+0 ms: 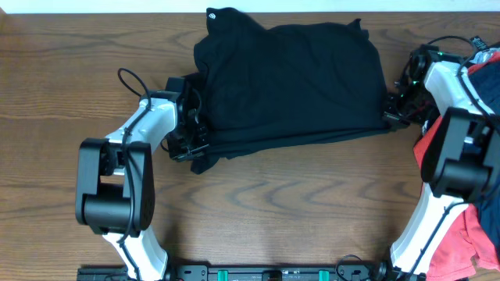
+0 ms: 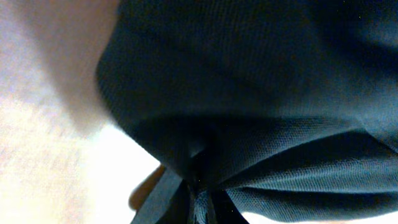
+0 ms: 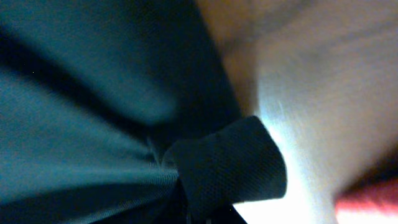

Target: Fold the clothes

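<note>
A black shirt (image 1: 293,78), one of the clothes, lies partly folded in layers at the back middle of the table, a small white logo (image 1: 213,13) at its top left corner. My left gripper (image 1: 195,140) is shut on the shirt's lower left edge; in the left wrist view the black fabric (image 2: 249,93) bunches into the jaws. My right gripper (image 1: 391,113) is shut on the shirt's lower right edge, where a fold of black cloth (image 3: 230,168) wraps round the jaws.
A heap of coral-red and dark garments (image 1: 476,211) lies at the table's right edge beside the right arm. Bare wooden table (image 1: 273,211) spreads in front of the shirt. The left arm's base (image 1: 191,272) stands at the front left.
</note>
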Available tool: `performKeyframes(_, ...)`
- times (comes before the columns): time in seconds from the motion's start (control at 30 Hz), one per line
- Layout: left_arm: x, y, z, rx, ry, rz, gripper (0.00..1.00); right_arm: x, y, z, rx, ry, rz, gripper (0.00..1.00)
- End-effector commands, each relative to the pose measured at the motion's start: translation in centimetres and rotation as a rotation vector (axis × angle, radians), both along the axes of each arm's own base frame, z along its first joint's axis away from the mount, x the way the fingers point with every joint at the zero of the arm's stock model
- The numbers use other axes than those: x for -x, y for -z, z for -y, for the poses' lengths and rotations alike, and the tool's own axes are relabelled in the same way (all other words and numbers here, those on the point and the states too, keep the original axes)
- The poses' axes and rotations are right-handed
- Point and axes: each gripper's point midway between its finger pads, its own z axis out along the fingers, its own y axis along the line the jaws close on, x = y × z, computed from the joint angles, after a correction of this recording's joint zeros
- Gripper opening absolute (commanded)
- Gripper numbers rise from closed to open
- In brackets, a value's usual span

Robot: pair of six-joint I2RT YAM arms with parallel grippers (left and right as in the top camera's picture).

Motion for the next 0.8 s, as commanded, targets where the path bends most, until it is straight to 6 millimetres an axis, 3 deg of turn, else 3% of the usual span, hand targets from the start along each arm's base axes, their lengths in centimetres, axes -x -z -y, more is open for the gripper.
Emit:
performKeyframes(0.0,0.1,-1.7,-1.9,-0.076,-0.001,0.048,0.06,-0.9,-7.5,1.7,0.09,0.025,0.191,0.02)
performKeyframes(0.13,0.2,-3.0,-1.9,-0.074,-0.001,0.073,0.06,0.2,-12.6,0.6,0.12,0.026,0.373,0.02)
performKeyframes(0.23,0.3,-3.4,-1.9,-0.073,0.002,0.079,0.06,2.3,-14.0,-0.7,0.137,0.02,0.473,0.02)
performKeyframes(0.37,0.8,-3.4,-1.8,-0.074,0.006,0.058,0.06,5.4,-12.7,-1.1,0.143,0.061,0.48,0.01)
performKeyframes(0.5,1.9,-3.4,-1.2,-0.077,0.036,0.022,0.06,7.8,-10.2,-1.5,0.126,0.108,0.381,0.01)
performKeyframes(0.77,3.9,-3.7,1.6,-0.085,0.111,-0.01,0.06,11.1,-6.0,-2.4,0.086,0.173,0.257,0.01)
